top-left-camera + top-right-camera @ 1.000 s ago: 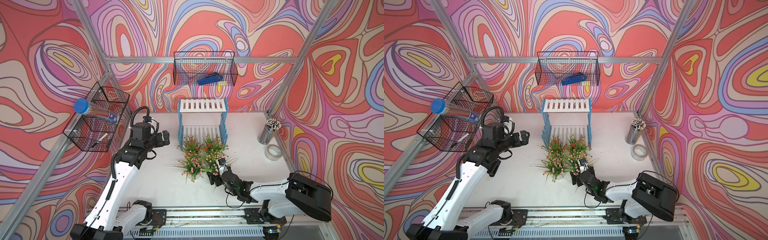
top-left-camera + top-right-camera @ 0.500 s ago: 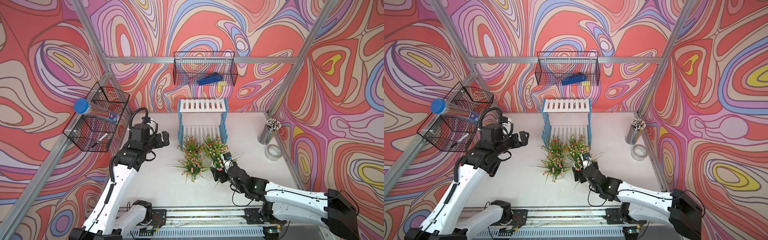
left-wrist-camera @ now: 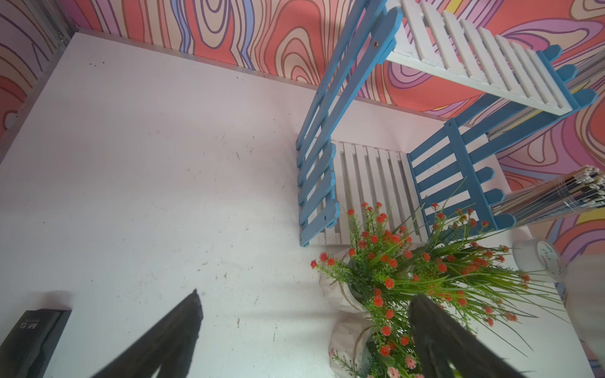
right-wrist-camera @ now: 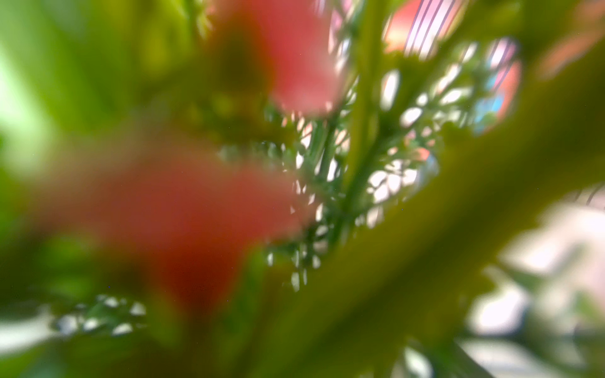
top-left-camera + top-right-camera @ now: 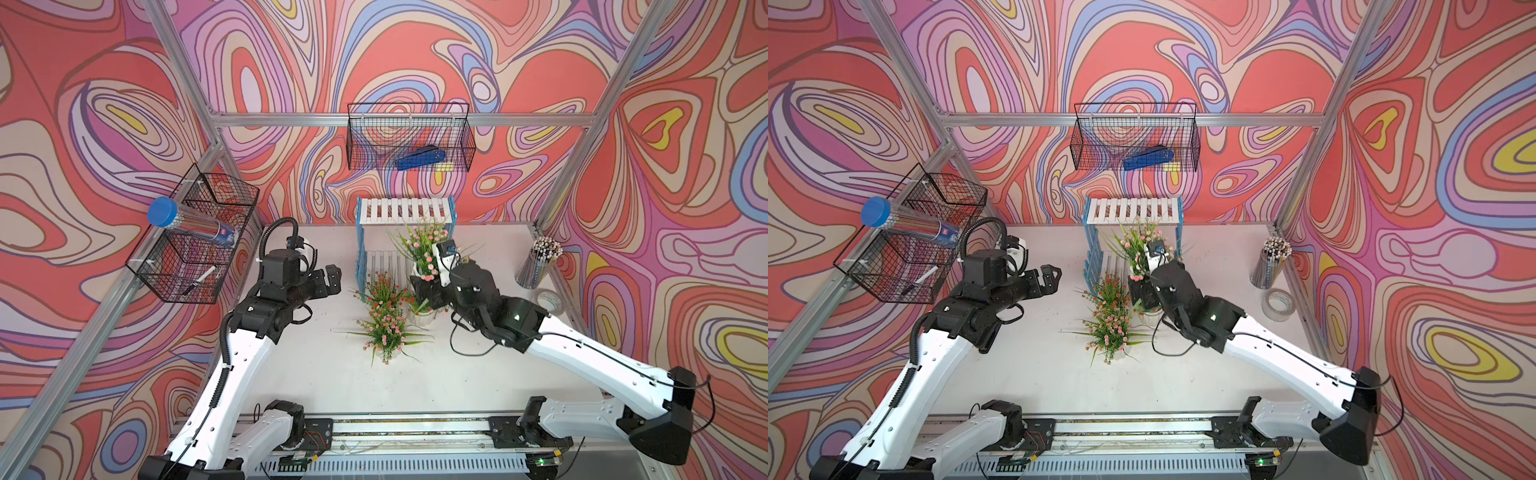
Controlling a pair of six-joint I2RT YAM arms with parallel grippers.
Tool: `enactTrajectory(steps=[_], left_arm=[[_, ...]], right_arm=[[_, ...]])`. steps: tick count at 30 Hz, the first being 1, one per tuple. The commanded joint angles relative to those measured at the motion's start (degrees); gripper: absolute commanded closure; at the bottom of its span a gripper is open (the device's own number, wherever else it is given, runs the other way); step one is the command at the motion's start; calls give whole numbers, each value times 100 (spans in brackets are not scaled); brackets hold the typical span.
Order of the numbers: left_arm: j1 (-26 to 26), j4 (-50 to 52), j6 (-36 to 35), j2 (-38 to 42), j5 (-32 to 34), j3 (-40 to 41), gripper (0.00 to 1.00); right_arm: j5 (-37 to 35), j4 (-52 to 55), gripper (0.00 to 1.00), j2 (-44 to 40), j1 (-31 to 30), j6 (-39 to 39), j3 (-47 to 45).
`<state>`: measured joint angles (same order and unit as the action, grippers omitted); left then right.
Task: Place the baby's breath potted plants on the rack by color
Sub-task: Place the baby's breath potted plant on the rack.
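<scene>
Slats of flat white made both shelves of the rack (image 5: 405,210), set between light blue picket-shaped side panels at the back of the matte white table (image 5: 316,374). The right gripper (image 5: 428,289) was clamped on the ribbed white pot of the held plant (image 5: 422,245), a spray of thin green blades and tiny pale pink blossoms. The plant was upright just in front of the lower shelf in both top views. The right wrist view gave only blurred green stems and soft pink-red blobs.

Three more plants stood on the table before the rack. The red plant (image 5: 384,291), with round red-orange blossoms, was nearest the rack's left panel. The pink plant (image 5: 386,332) was just in front of it, long grassy leaves splayed flat. The third plant (image 5: 420,316) sat mostly hidden under the right gripper; the left wrist view showed its blossoms red-orange too (image 3: 474,271).

The left gripper (image 5: 328,282) hovered near the red plant with its jaws apart, holding nothing. Its two black fingers (image 3: 183,324) tapered to blunt tips.
</scene>
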<state>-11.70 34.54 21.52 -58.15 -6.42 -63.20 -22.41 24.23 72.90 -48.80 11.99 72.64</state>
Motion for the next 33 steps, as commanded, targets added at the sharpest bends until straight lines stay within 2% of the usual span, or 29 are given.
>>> enactTrajectory(steps=[1, 8, 16, 25, 33], left_arm=[[-29, -16, 125, 73, -177, 36, 0], [-31, 25, -18, 87, -139, -35, 0], [-29, 0, -51, 72, -138, -70, 0], [-34, -19, -86, 7, -141, -60, 0], [-28, 17, -95, 23, -127, -47, 0]], right_arm=[[610, 179, 63, 503, 483, -434, 1013], [1269, 624, 62, 2089, 1304, -747, 3264], [1367, 859, 62, 3386, 1892, -919, 4766], [1498, 1159, 62, 4289, 2169, -1074, 5830], [1509, 1057, 62, 4339, 2257, -964, 5608]])
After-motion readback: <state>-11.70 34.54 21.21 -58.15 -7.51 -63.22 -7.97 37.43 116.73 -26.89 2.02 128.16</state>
